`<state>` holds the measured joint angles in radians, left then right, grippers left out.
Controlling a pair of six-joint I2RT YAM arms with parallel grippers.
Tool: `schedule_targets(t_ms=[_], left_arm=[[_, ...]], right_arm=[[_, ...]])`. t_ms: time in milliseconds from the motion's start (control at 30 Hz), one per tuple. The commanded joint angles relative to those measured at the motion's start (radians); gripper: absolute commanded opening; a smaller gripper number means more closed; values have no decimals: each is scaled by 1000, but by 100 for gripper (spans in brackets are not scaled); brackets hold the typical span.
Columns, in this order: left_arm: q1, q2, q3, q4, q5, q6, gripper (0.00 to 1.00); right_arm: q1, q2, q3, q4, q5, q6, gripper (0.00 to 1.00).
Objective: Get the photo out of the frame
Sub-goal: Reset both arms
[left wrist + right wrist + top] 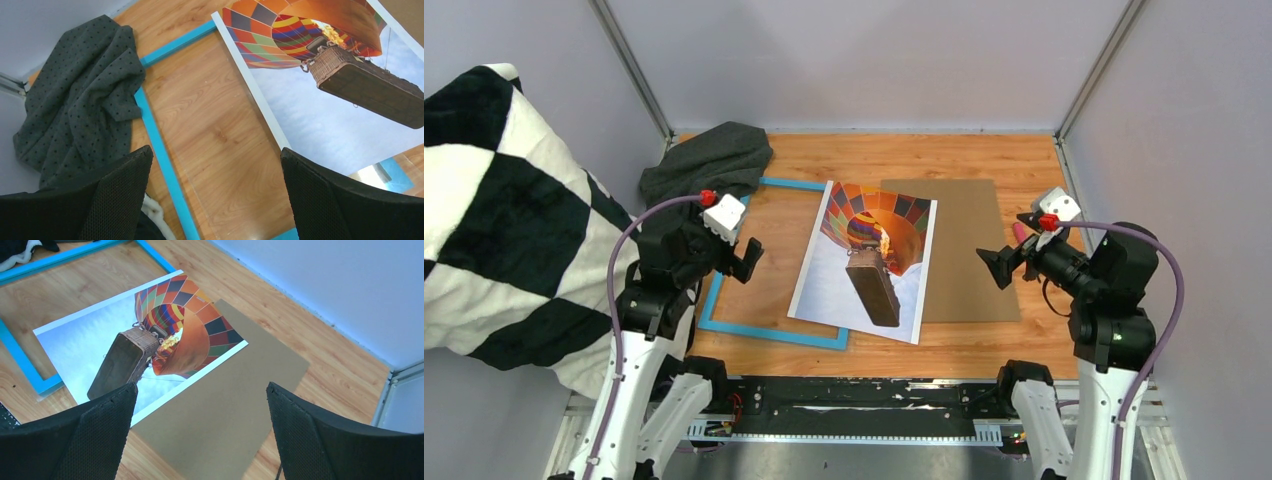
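Observation:
The photo (864, 262) of a hot-air balloon lies flat at the table's middle. Its left part overlaps the right side of the blue frame (769, 335), and its right edge rests on a brown backing board (964, 250). The frame lies flat with wood grain showing through its opening. My left gripper (749, 258) hovers open above the frame's left side; the left wrist view shows the frame (157, 145) and photo (320, 115) below its gripper (216, 151). My right gripper (994, 267) hangs open over the board's right edge, with photo (90, 340) and board (235, 390) beneath this gripper (200, 387).
A grey dotted cloth (709, 160) lies bunched at the back left, touching the frame's far left corner. A black-and-white checked cushion (494, 220) leans beside the left arm. Pale walls enclose the table on three sides.

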<state>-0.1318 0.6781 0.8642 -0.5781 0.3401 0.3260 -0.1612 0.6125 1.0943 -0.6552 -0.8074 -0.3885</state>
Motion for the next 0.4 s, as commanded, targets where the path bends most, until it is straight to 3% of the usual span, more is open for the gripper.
schedule_targets(t_ms=[0,367], left_arm=[[8,3,-14,4,7,25,100],[8,1,-35,16,5,24,100]], right_arm=[[9,-17,-23,24,-33,7,100],[11,-20,-50,56,-53,14,100]])
